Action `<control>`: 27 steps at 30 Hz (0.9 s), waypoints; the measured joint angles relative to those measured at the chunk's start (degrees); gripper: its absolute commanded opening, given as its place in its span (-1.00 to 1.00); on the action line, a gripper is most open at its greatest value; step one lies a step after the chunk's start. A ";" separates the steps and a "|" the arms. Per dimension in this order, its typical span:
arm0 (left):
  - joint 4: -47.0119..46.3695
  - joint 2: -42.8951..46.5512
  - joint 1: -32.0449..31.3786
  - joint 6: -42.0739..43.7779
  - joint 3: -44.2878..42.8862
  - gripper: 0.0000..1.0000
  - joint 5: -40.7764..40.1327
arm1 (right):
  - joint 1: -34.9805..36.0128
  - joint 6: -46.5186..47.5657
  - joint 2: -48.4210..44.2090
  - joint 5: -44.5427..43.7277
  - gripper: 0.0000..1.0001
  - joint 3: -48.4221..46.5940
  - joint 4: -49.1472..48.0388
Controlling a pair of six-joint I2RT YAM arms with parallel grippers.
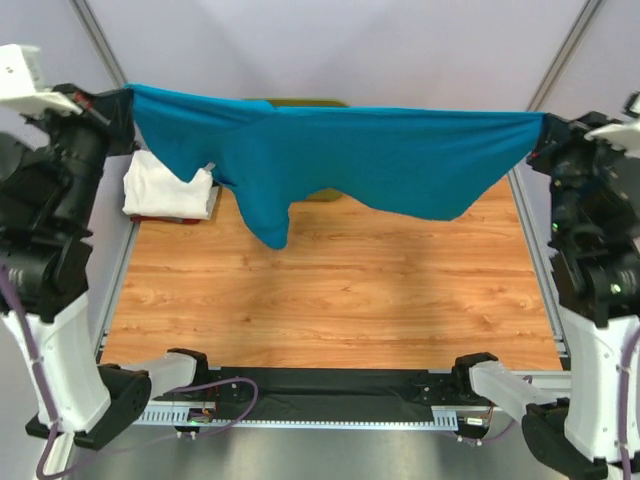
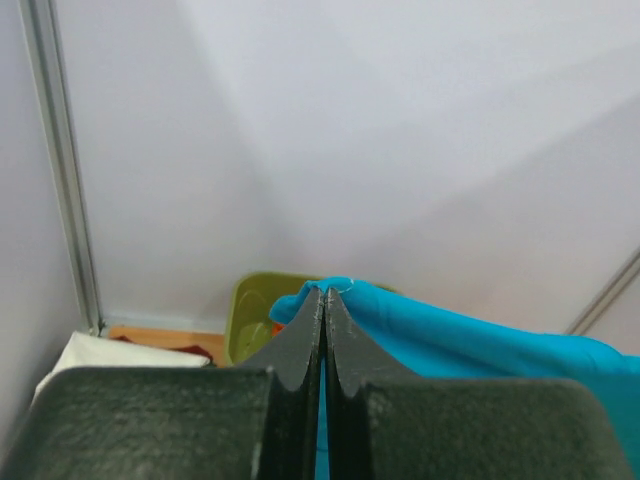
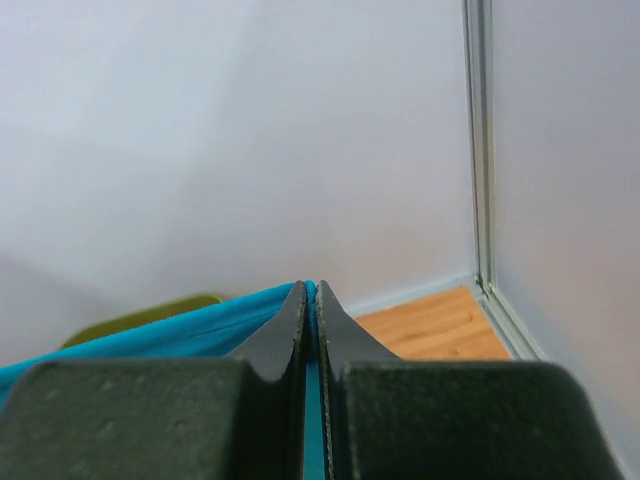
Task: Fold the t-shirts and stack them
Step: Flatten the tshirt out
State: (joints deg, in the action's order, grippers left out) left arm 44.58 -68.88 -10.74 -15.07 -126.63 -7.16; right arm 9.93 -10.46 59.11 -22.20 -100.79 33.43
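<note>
Left pincer [image 1: 120, 104]: upper left of the overhead frame, clenched on one end of the teal-blue t-shirt [image 1: 390, 160]. In its own wrist view the two fingers meet, with a sliver of teal cloth at their tips.

Right pincer [image 1: 543, 135]: upper right of the overhead frame, clenched on the opposite end of the same shirt. Its wrist view shows the fingers pressed together with teal cloth between them.

Teal-blue t-shirt: held in the air across the upper part of the overhead frame. Its top edge runs nearly taut from pincer to pincer and the body sags below. A longer flap hangs left of centre (whether its lowest fold touches the wood I cannot tell).

White t-shirt [image 1: 165, 186]: folded, lying at the far left edge of the table [image 1: 330, 300], in the upper left of the frame. Its right side is partly behind the hanging teal cloth.

Reddish-orange cloth [image 1: 155, 217]: only a thin edge shows, directly under the white t-shirt.

Olive-green tub [image 1: 300, 102]: top centre, behind the stretched shirt. A strip of rim shows above the cloth and a small patch shows below it.

Table: wooden top, filling the middle of the overhead frame.
</note>
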 measured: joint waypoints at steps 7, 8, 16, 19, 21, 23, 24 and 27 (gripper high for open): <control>2.40 5.77 0.02 0.04 -4.15 -1.00 3.34 | 0.00 2.23 -6.29 5.53 -0.99 -6.69 4.07; 2.89 6.21 0.00 0.11 -4.87 -1.00 3.80 | 0.00 2.47 -6.69 5.95 -0.99 -7.43 4.61; 8.98 9.14 0.02 1.14 -7.48 -1.00 6.16 | 0.00 3.69 -7.78 5.79 -1.00 -13.55 13.20; 11.67 10.36 0.02 1.55 -7.52 -1.00 6.25 | 0.00 4.13 -7.96 5.38 -0.99 -16.00 15.85; 13.09 11.08 0.00 1.62 -7.58 -1.00 6.21 | 0.00 4.37 -8.39 5.27 -1.00 -16.65 17.00; 14.08 11.67 0.00 1.64 -7.58 -1.00 6.21 | 0.00 4.52 -8.85 5.27 -1.00 -16.68 17.90; 14.51 11.93 0.02 1.64 -7.58 -1.00 6.27 | 0.00 4.55 -9.07 5.29 -1.00 -16.41 18.25; 14.84 12.85 0.02 1.77 -6.80 -1.00 6.82 | 0.00 4.66 -9.92 5.07 -1.00 -14.03 18.91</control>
State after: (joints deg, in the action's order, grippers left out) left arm 59.42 -56.03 -10.72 -13.30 -133.43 -0.34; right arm 9.93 -5.80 49.19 -17.12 -114.83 52.34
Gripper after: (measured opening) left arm 0.006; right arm 0.017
